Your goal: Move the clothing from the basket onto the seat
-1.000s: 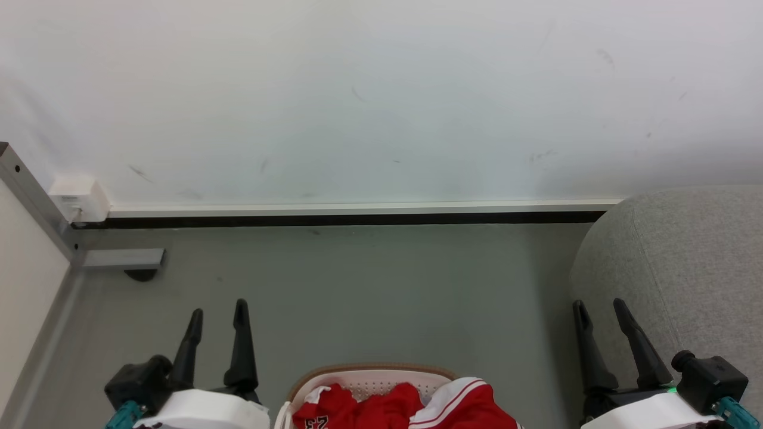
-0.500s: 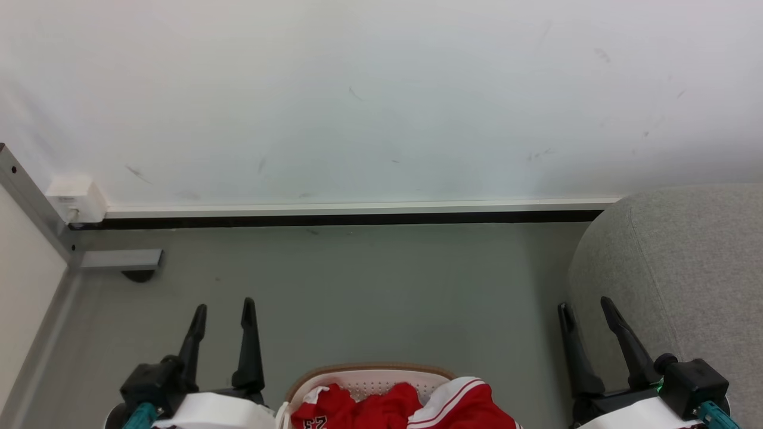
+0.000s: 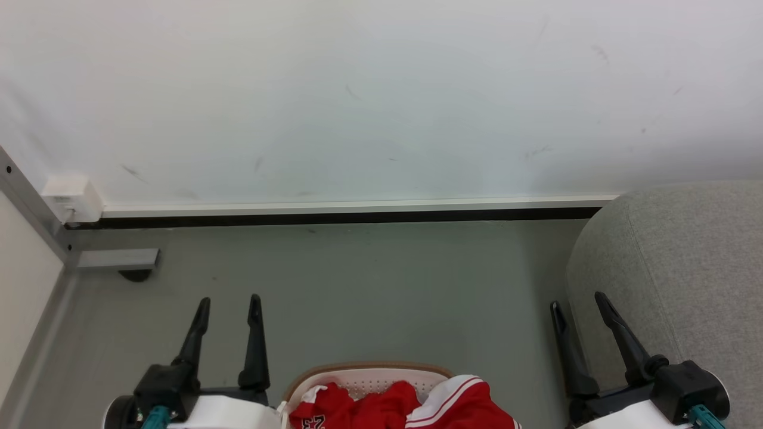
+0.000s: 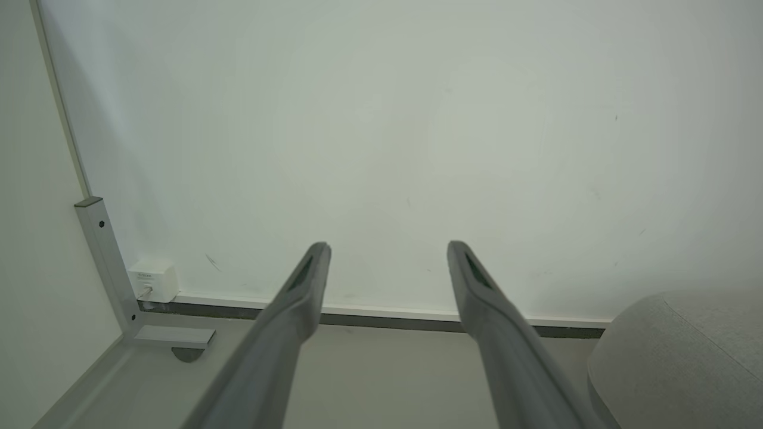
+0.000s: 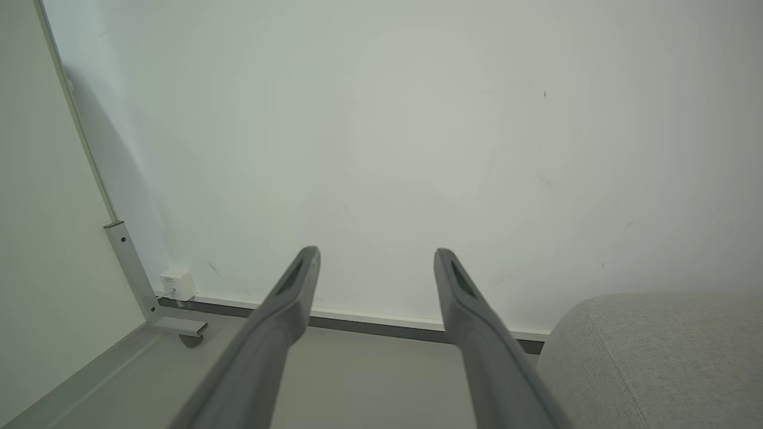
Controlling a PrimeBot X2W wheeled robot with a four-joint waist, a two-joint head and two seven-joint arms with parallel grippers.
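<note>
The cream basket [image 3: 369,376] with a tan rim pokes up from the bottom edge of the head view, holding red clothing [image 3: 405,408] with white striped trim. The grey seat [image 3: 679,286] fills the right side, also visible in the left wrist view [image 4: 685,351] and right wrist view [image 5: 656,357]. My left gripper [image 3: 229,301] stands open left of the basket, fingers pointing at the wall. My right gripper [image 3: 578,301] stands open between basket and seat, nothing between its fingers. Both wrist views show spread fingers, left [image 4: 387,247] and right [image 5: 375,253].
A white wall rises behind a white and black baseboard [image 3: 357,211]. A grey metal frame post [image 3: 36,208] with a foot [image 3: 119,259] and a white box [image 3: 68,196] stands at the left. Grey floor [image 3: 387,286] lies beyond the basket.
Both grippers have shifted slightly inward toward the basket, the right one to the left, the left one to the right. Both stay open.
</note>
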